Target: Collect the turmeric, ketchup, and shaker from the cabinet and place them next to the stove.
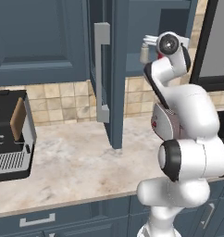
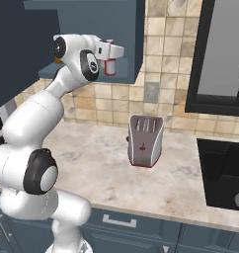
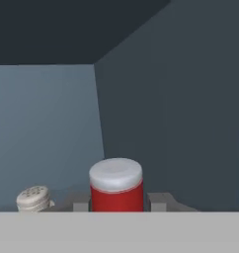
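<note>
Two-finger gripper (image 3: 116,203) clamps red white-capped ketchup bottle (image 3: 116,185) inside dark blue-grey cabinet (image 3: 166,123); grey shaker (image 3: 33,198) at nine o'clock. Next: withdraw, carry stoveward.

Shaker (image 3: 33,197) stands beside ketchup (image 3: 116,185); cabinet (image 3: 190,108) wall near.

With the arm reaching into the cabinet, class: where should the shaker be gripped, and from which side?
Probably take the shaker across its round sides just under the domed top, coming in level from the open front of the cabinet: it stands upright, left of the ketchup the gripper is shut on in the hand view.
</note>
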Robot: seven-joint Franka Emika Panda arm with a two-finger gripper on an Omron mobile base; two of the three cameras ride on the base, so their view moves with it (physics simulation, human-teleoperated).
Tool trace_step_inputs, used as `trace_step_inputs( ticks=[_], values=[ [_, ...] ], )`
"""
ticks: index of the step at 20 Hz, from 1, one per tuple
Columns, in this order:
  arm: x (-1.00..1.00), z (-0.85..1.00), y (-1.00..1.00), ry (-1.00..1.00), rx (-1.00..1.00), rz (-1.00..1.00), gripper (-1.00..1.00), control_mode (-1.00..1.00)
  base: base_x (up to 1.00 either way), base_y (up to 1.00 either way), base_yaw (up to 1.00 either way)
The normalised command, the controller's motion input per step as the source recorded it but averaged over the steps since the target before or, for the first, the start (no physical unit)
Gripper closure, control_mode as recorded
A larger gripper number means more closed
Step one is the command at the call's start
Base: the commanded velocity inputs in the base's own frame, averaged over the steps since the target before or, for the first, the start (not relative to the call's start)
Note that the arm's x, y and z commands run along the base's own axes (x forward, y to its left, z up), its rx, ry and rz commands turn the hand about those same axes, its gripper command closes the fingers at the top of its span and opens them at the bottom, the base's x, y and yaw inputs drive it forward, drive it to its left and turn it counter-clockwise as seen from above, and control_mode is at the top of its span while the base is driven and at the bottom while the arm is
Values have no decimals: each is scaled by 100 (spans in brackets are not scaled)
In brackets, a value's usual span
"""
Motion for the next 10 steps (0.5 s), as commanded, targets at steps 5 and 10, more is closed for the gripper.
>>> trace_step_inputs(
  ticks=[5, 10],
  values=[
    [-61, -5, 0, 0, 0, -2, 100, -100, 0, 0, 0],
    [-72, -2, 0, 0, 0, 0, 100, -100, 0, 0, 0]
  ],
)
